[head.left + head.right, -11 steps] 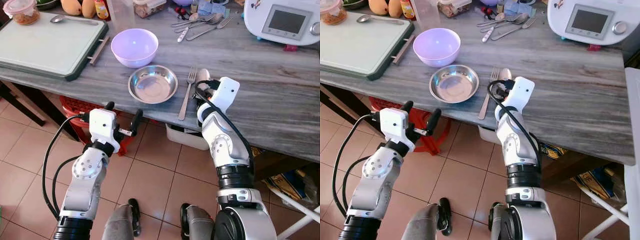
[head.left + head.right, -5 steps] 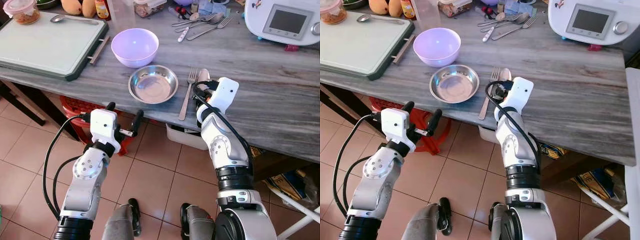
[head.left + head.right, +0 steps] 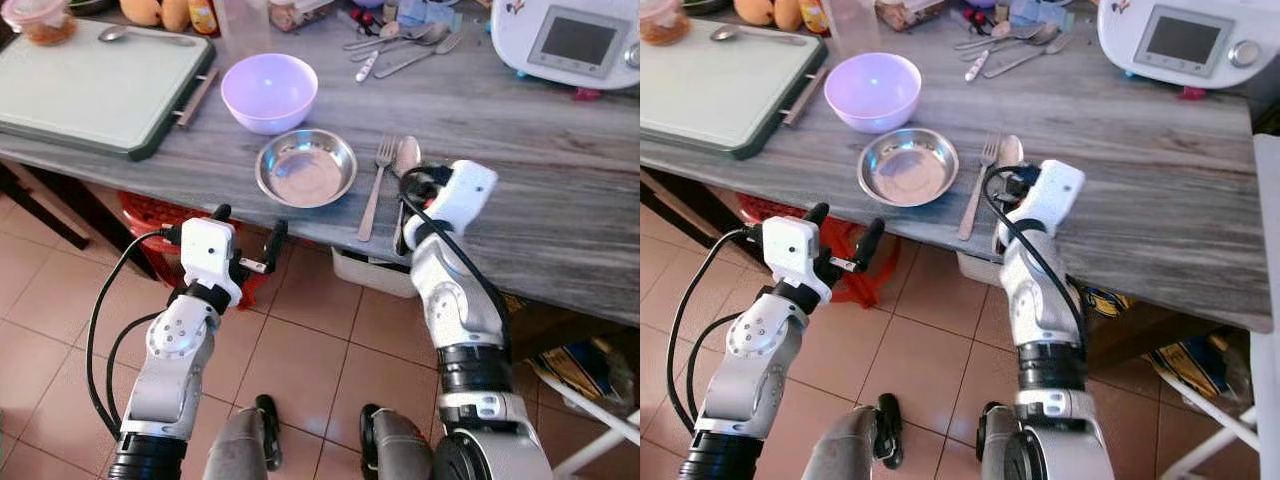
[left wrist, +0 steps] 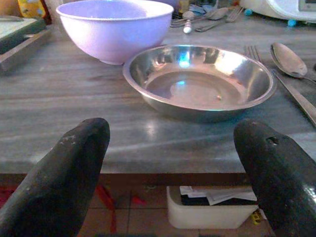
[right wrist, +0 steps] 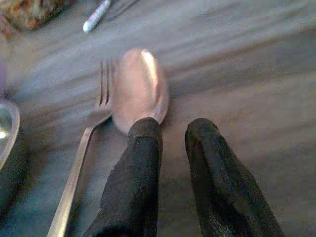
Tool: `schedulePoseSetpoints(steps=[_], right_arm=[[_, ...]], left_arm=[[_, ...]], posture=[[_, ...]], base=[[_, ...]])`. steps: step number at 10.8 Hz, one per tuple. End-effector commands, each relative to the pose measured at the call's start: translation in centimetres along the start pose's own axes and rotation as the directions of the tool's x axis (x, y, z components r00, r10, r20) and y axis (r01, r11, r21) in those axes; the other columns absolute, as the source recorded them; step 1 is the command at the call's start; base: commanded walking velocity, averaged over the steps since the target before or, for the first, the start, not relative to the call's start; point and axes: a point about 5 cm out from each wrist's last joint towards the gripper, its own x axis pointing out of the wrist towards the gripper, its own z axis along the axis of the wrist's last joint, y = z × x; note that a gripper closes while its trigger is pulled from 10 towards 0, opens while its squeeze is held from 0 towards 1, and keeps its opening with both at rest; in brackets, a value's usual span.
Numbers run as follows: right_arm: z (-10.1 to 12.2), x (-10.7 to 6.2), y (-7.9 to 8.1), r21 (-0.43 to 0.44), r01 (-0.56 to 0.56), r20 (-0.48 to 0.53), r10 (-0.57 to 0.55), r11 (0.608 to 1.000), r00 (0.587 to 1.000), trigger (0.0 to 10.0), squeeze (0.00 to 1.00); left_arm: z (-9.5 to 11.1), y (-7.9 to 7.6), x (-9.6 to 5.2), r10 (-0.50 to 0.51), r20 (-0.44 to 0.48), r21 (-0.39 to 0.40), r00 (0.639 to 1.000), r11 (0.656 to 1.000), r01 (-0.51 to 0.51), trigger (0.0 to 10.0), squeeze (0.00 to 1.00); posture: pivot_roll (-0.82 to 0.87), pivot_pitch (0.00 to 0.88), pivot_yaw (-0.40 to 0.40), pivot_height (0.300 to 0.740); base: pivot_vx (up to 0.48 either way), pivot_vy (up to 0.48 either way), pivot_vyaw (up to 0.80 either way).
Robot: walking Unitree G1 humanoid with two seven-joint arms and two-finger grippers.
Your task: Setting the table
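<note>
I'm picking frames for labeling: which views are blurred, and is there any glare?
Right wrist view: motion-blurred, the spoon and fork smeared. Left wrist view: the metal dish is sharp with bright glare on its inner wall; the left gripper's fingers are soft up close. Left eye view: slight softness, a highlight in the purple bowl.

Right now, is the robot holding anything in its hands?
No. The left hand is open before the table edge, and the right hand hangs over the spoon with its fingers apart, gripping nothing.
</note>
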Motion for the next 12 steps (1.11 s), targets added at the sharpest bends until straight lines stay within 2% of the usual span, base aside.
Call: schedulePoseSetpoints(steps=[1, 2, 3, 4, 5, 6, 7, 9, 10, 12], right_arm=[[0.5, -0.2, 0.3, 0.005, -0.002, 0.035, 0.001, 1.000, 0.999, 10.0, 1.00], [1.0, -0.2, 0.4, -0.010, -0.018, 0.072, 0.018, 1.000, 0.997, 10.0, 1.00], [2.0, -0.2, 1.1, -0.031, -0.065, 0.134, 0.068, 0.997, 0.989, 10.0, 0.00], [2.9, -0.3, 1.3, -0.078, -0.078, 0.188, 0.092, 0.994, 0.978, 10.0, 0.00], [3.9, -0.6, 0.9, -0.147, -0.055, 0.245, 0.090, 0.988, 0.965, 10.0, 0.00], [4.6, -1.1, 0.0, -0.187, -0.017, 0.284, 0.071, 0.982, 0.956, 10.0, 0.00], [5.1, -1.8, -1.7, -0.194, 0.049, 0.299, 0.011, 0.980, 0.954, 10.0, 0.00], [3.7, -3.9, -4.3, -0.249, 0.102, 0.240, -0.041, 0.963, 0.970, 10.0, 0.00], [2.0, -5.4, -5.4, -0.274, 0.104, 0.167, -0.059, 0.956, 0.984, 10.0, 0.00], [0.0, -6.5, -5.5, -0.296, 0.070, 0.051, -0.057, 0.953, 0.997, 10.0, 0.00]], left_arm=[[-0.4, -0.1, -0.2, -0.004, -0.018, 0.002, 1.000, 1.000, 0.004, 10.0, 0.00], [-0.3, -0.1, -0.2, -0.004, -0.016, 0.002, 1.000, 1.000, 0.004, 10.0, 0.00], [-0.2, 0.0, -0.1, -0.001, -0.009, 0.003, 1.000, 1.000, 0.001, 10.0, 0.00], [-0.1, 0.1, -0.1, 0.002, -0.004, 0.005, 1.000, 1.000, -0.002, 10.0, 0.00], [-0.1, 0.2, -0.2, 0.006, -0.001, 0.006, 1.000, 1.000, -0.006, 10.0, 0.00], [-0.1, 0.3, -0.3, 0.010, -0.001, 0.009, 1.000, 1.000, -0.010, 10.0, 0.00], [-0.1, 0.5, -0.4, 0.016, -0.002, 0.012, 1.000, 1.000, -0.016, 10.0, 0.00], [-0.2, 0.7, -0.5, 0.016, -0.006, 0.013, 1.000, 1.000, -0.016, 10.0, 0.00], [-0.2, 0.6, -0.4, 0.009, -0.006, 0.013, 1.000, 1.000, -0.009, 10.0, 0.00], [-0.2, 0.7, -0.4, 0.007, -0.006, 0.015, 1.000, 1.000, -0.007, 10.0, 0.00]], posture=[[-0.05, 0.232, 0.033, 0.740], [-0.05, 0.229, 0.032, 0.740], [-0.05, 0.227, 0.032, 0.740], [-0.05, 0.224, 0.032, 0.740], [-0.05, 0.221, 0.031, 0.740], [-0.04, 0.218, 0.029, 0.740], [-0.04, 0.213, 0.029, 0.740], [-0.05, 0.217, 0.034, 0.740], [-0.06, 0.217, 0.038, 0.740], [-0.06, 0.216, 0.042, 0.740]], base=[[0.000, 0.000, 0.00], [0.000, 0.000, 0.00], [0.000, 0.000, 0.00], [0.000, 0.000, 0.00], [0.000, 0.000, 0.00], [0.000, 0.000, 0.00], [0.000, 0.000, 0.00], [0.000, 0.000, 0.00], [0.000, 0.000, 0.00], [0.000, 0.000, 0.00]])
